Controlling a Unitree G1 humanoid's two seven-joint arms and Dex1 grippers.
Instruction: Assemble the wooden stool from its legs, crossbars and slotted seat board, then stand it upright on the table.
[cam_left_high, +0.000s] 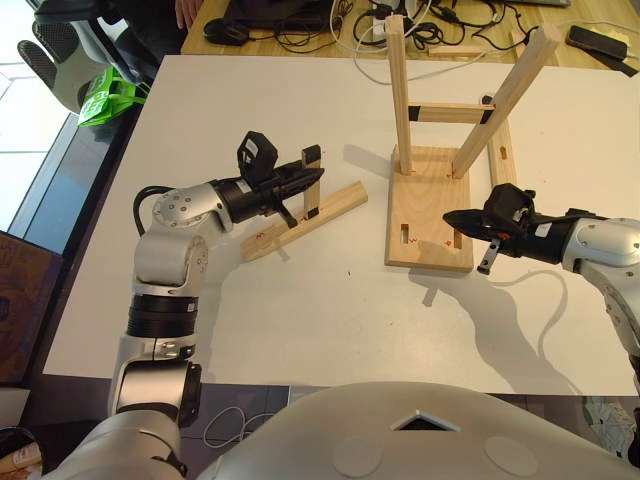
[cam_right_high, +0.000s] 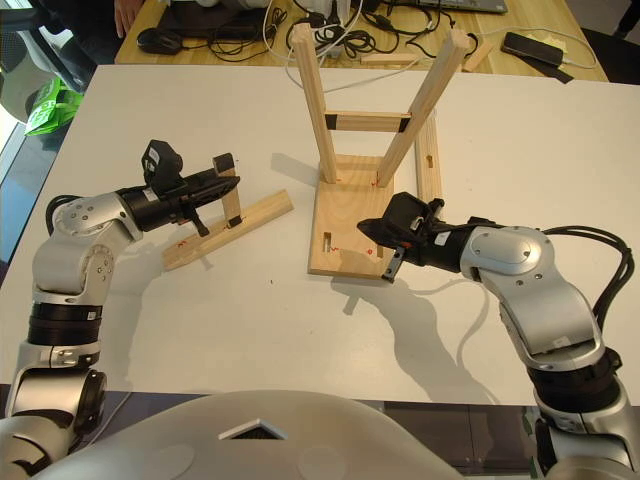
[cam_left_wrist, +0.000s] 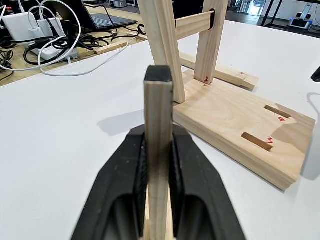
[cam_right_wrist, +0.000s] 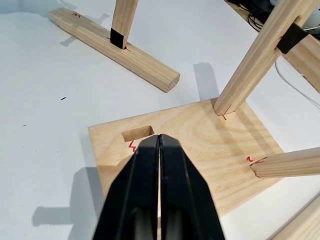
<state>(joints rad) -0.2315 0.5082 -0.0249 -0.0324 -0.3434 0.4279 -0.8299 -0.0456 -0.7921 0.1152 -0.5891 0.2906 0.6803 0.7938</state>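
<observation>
The slotted seat board lies flat right of centre, two legs standing in its far slots and joined by a crossbar. Its two near slots are open. My right gripper is shut with nothing in it, hovering over the board's near right part. A third leg lies on the table to the left, and a black-tipped crossbar stands up from it. My left gripper is shut on that crossbar. A fourth leg lies flat behind the board on the right.
A wooden desk with cables, a mouse and a phone adjoins the white table's far edge. A green bag sits off the left edge. Bare table stretches along the near side.
</observation>
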